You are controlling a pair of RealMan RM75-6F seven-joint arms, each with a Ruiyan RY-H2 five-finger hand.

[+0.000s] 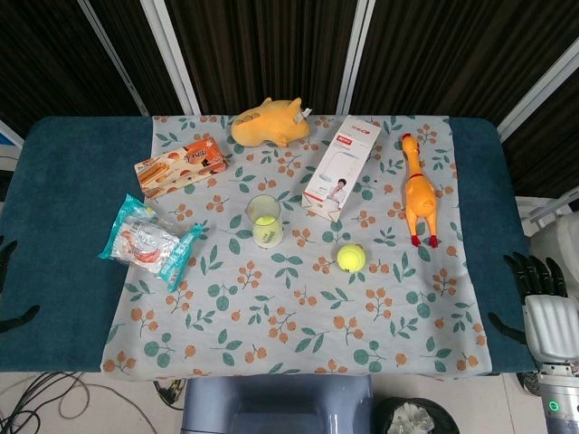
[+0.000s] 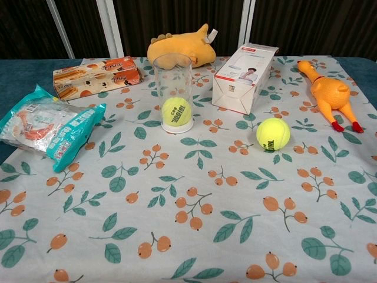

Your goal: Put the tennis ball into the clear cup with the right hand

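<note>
A clear cup (image 1: 263,210) stands upright near the middle of the floral cloth, and one tennis ball (image 1: 265,231) lies at its bottom. The chest view shows the same cup (image 2: 173,73) with that ball (image 2: 176,111) inside. A second tennis ball (image 1: 351,258) (image 2: 273,134) rests loose on the cloth to the right of the cup. My right hand (image 1: 536,276) hovers off the table's right edge with fingers spread, holding nothing, far from both balls. Only a few dark fingers of my left hand (image 1: 9,312) show at the left edge, also holding nothing.
A white carton (image 1: 342,165) lies behind the loose ball, and a rubber chicken (image 1: 419,194) lies to its right. A yellow plush toy (image 1: 269,123) sits at the back. A snack box (image 1: 181,165) and a blue snack bag (image 1: 147,240) lie left of the cup.
</note>
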